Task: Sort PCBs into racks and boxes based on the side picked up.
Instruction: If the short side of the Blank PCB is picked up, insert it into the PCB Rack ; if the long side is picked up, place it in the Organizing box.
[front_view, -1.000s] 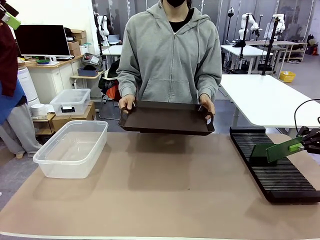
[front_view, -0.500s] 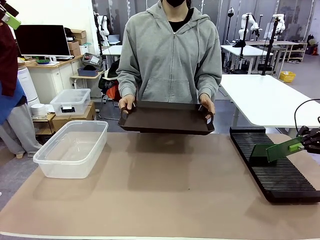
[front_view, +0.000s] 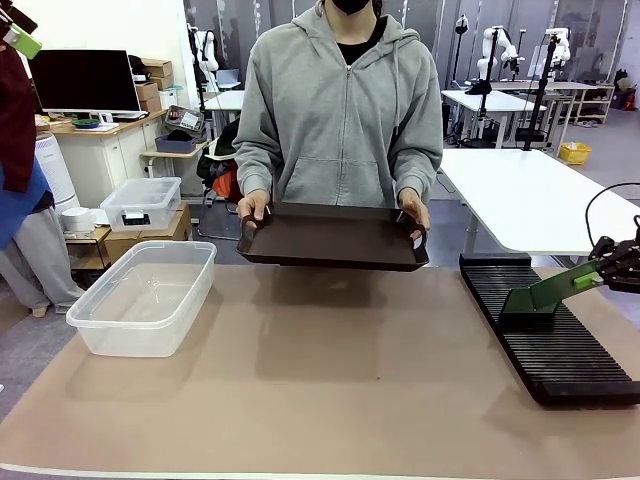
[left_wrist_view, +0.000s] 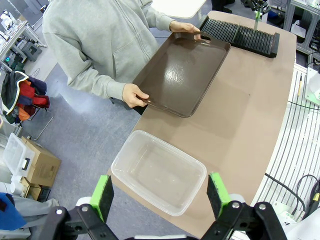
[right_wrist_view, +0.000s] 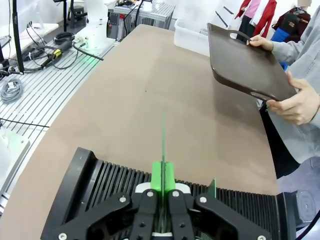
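Note:
My right gripper (front_view: 605, 270) hangs at the table's right edge, shut on a green PCB (front_view: 550, 291). The board slopes down to the left, its low end over the black rack (front_view: 560, 350). A darker green board (front_view: 518, 308) seems to stand in the slots just under that end. In the right wrist view the held PCB (right_wrist_view: 163, 145) shows edge-on between the closed fingers of the right gripper (right_wrist_view: 163, 176), above the rack (right_wrist_view: 100, 180). My left gripper (left_wrist_view: 160, 196) is open, high above the clear box (left_wrist_view: 170, 150), which is empty (front_view: 100, 300).
Across the table a person holds a dark brown tray (front_view: 335, 240) by both handles, above the far edge. A smaller lidded clear container (front_view: 140, 203) sits on a carton behind the box. White tables stand at the back right. The tan mat's middle (front_view: 330, 380) is bare.
The right gripper has lifted a little, so the held PCB now slopes more steeply over the rack. The person and the tray have stayed put.

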